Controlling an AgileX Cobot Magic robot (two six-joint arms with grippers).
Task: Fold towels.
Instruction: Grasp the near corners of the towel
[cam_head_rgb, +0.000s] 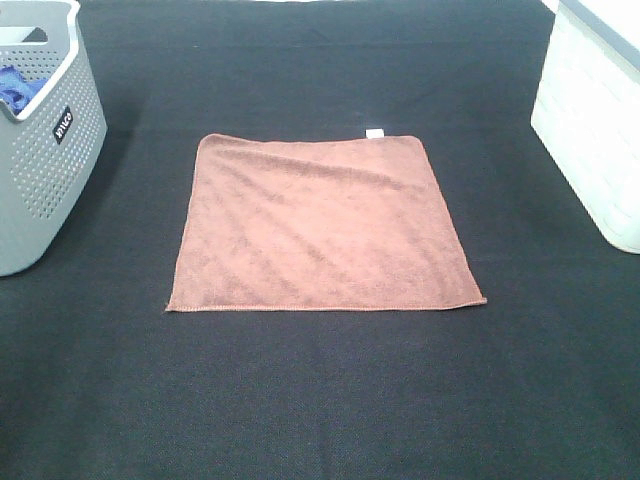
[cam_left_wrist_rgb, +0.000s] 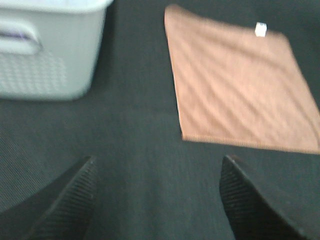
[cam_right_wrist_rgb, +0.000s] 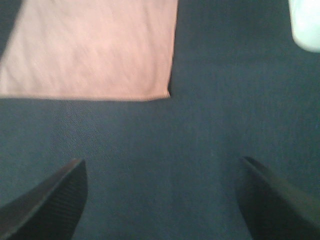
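Hovering over the black mat (cam_head_rgb: 320, 400) with my left gripper (cam_left_wrist_rgb: 158, 165) and my right gripper (cam_right_wrist_rgb: 161, 167) both spread wide and holding nothing, I see the terracotta towel (cam_head_rgb: 322, 222) lying flat and unfolded mid-mat, between the grey basket (cam_head_rgb: 45, 150) and the white basket (cam_head_rgb: 590, 120).

L claw (cam_left_wrist_rgb: 158, 162), R claw (cam_right_wrist_rgb: 162, 161): jaws wide apart

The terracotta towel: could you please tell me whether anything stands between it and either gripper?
Nothing visible does. Only bare black mat lies between the towel and the open left gripper and right gripper. The grey basket and the white basket stand off to the sides, apart from the towel.
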